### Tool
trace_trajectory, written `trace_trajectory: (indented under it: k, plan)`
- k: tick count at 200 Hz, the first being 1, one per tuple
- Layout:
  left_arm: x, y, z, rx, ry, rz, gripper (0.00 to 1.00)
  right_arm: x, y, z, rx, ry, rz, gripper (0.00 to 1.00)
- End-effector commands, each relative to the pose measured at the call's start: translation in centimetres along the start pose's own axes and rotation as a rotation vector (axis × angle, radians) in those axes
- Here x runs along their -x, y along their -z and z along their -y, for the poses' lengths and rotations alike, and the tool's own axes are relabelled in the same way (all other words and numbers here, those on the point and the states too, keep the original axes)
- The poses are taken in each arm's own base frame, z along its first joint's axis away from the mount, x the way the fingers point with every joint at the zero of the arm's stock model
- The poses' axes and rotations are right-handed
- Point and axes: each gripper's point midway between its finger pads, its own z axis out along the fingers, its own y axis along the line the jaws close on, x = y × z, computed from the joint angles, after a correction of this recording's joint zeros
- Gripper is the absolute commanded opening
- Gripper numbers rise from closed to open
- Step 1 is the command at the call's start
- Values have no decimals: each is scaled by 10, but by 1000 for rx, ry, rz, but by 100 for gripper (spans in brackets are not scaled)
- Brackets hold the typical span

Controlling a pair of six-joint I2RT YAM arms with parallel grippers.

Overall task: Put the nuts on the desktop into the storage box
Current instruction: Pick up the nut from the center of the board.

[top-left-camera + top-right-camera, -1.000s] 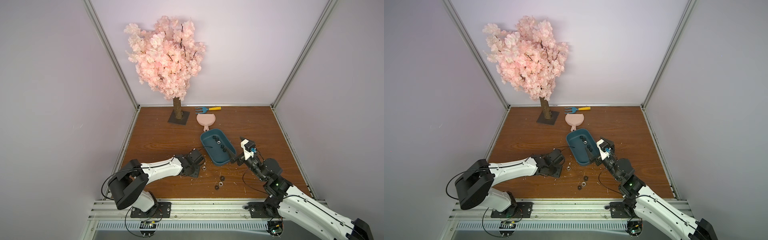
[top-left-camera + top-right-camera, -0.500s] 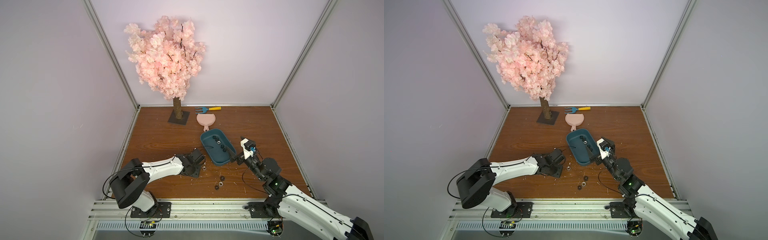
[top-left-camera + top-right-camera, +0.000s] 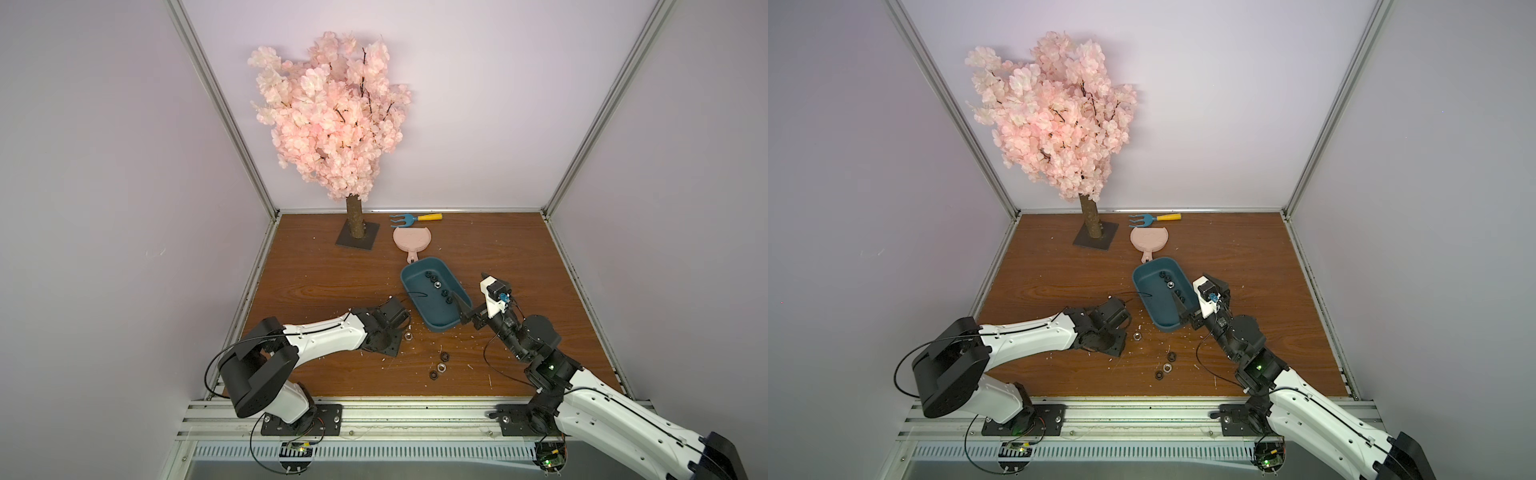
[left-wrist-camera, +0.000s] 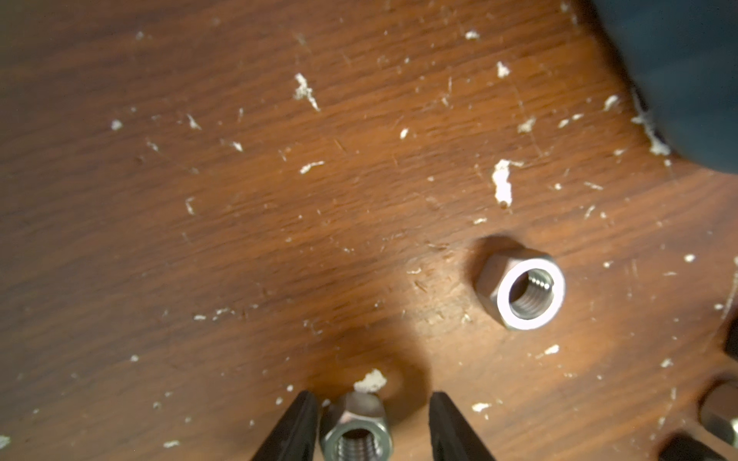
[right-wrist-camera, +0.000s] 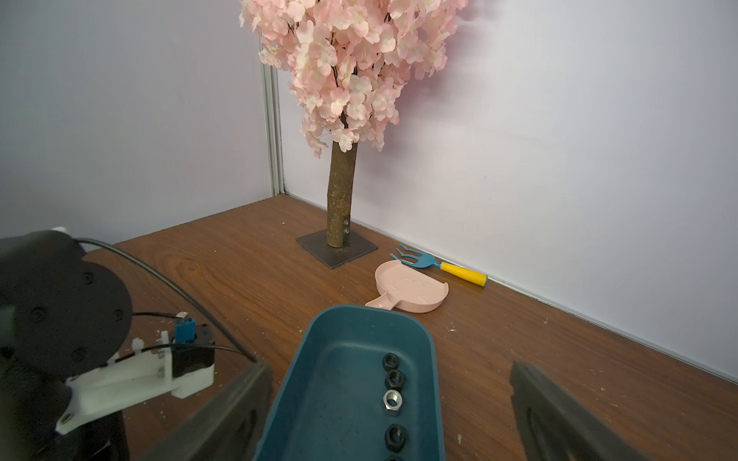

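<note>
Right now your left gripper (image 4: 372, 403) stands narrowly parted around a silver nut (image 4: 357, 433) on the desktop (image 3: 332, 282), with a gap showing on one side. A second silver nut (image 3: 408, 336) lies at seven o'clock of the storage box (image 3: 428, 312), and three more nuts (image 3: 439, 366) at six. Your right gripper (image 5: 389, 371) gapes wide astride the box's near end, and five nuts (image 5: 393, 401) lie inside.

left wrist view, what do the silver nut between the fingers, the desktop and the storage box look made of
Silver nut: metal, probably steel; bright, slightly brushed sheen, with cut threads in the bore.
Desktop: wood-grain board, perhaps laminate rather than solid wood; smooth brown grain, flecked with white crumbs.
Storage box: moulded plastic, matte teal; rounded corners, even colour, soft rolled rim.
</note>
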Motion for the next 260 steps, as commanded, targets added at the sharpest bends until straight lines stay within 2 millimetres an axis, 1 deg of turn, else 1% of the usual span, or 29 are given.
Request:
trace_trajectory:
  k: [1, 18, 52, 60, 69, 83, 86, 93, 104, 115, 121, 129, 136, 156, 168, 176, 185, 187, 189, 196, 208, 222, 234, 243, 260]
  plan:
    - [-28, -1, -14, 56, -8, -100, 53, 22, -1, 4, -22, -22, 57, 99]
    - [-26, 1, -14, 59, -16, -92, 53, 22, -2, 4, -20, -24, 54, 99]
    - [-29, -7, -15, 72, -49, -122, 47, 20, -4, 4, -22, -20, 45, 99]
    - [-29, -9, -16, 78, -56, -127, 44, 21, -3, 4, -21, -20, 47, 99]
    - [-28, -11, -15, 79, -65, -131, 38, 22, -3, 4, -21, -18, 46, 99]
    - [-27, -12, -13, 75, -74, -138, 34, 22, -2, 5, -24, -17, 46, 99]
    - [-27, -12, -12, 72, -76, -138, 30, 22, -2, 5, -25, -17, 44, 99]
    - [-27, -12, -11, 68, -82, -145, 26, 22, -2, 5, -26, -14, 42, 99]
    - [-27, -12, -9, 57, -89, -148, 17, 21, -2, 5, -27, -11, 38, 99]
    - [-25, -11, -6, 49, -91, -146, 16, 18, -3, 3, -19, -3, 24, 99]
    - [-24, -10, -5, 45, -91, -141, 16, 16, -4, 0, -2, 6, 9, 99]
    - [-22, -8, -4, 38, -90, -136, 16, 10, -8, -9, 51, 20, -27, 99]
    - [-20, -6, -1, 29, -89, -127, 17, 4, -12, -20, 104, 25, -72, 99]
    - [-11, 1, 6, 0, -87, -100, 18, -15, -23, -40, 206, 28, -189, 99]
    - [-5, 9, 13, -28, -92, -76, 18, -21, -24, -55, 294, 33, -219, 99]
    - [-1, 14, 18, -52, -99, -62, 18, -21, -21, -69, 375, 19, -216, 99]
    - [3, 21, 25, -95, -104, -48, 19, -20, -16, -85, 479, -5, -199, 99]
    - [5, 24, 26, -103, -103, -42, 18, -19, -13, -92, 523, -12, -189, 99]
    - [6, 25, 27, -108, -102, -36, 18, -19, -13, -93, 527, -14, -187, 99]
    - [12, 33, 29, -123, -97, -9, 18, -17, -4, -109, 636, -38, -166, 99]
    - [22, 46, 30, -154, -83, 35, 17, -13, 5, -124, 741, -66, -140, 99]
    - [32, 62, 31, -204, -67, 79, 16, -7, 12, -130, 796, -67, -92, 99]
    - [39, 78, 38, -279, -56, 114, 14, 0, 19, -132, 814, -46, -30, 98]
    - [44, 95, 49, -349, -61, 155, 12, 2, 28, -135, 846, -8, 25, 97]
    - [53, 131, 74, -526, -84, 248, 12, 2, 47, -143, 906, 52, 124, 95]
